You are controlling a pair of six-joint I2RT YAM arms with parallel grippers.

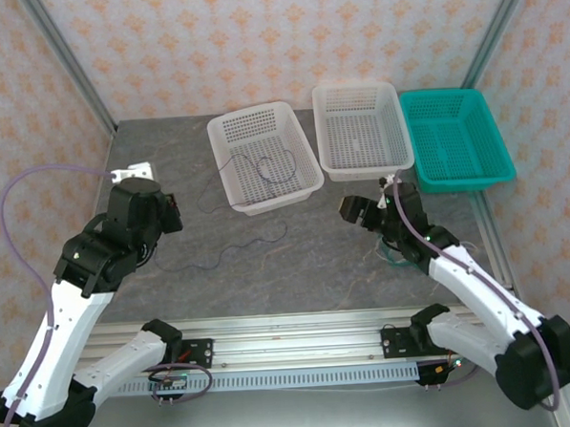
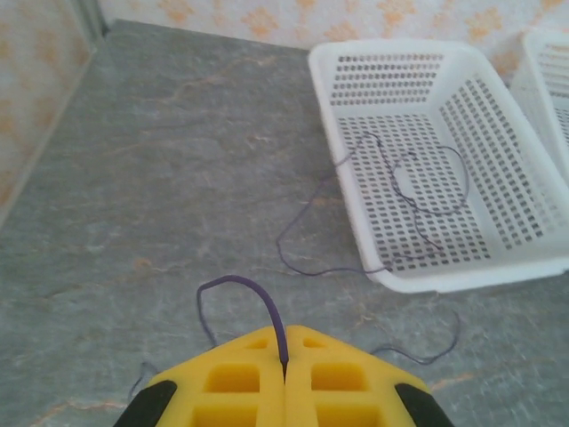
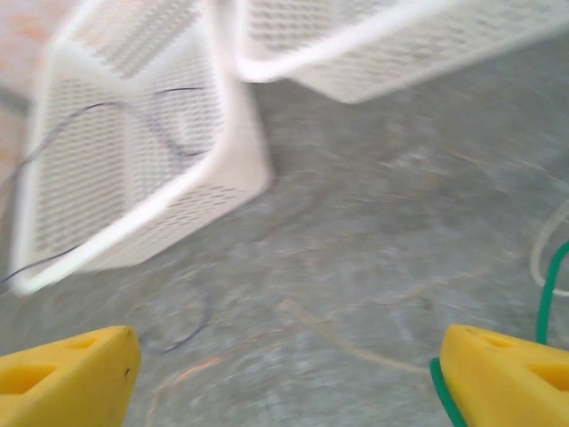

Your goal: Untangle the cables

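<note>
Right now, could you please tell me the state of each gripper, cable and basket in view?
Left gripper: shut on thin dark purple cable.
Right gripper: open.
Purple cable: trailing over white perforated plastic basket's rim onto table.
Thin teal-green cable: ungripped, beside right fingertip.

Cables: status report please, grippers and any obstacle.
Left gripper shut on purple cable. Right gripper open, teal cable beside it. Purple cable trails into white basket.
</note>
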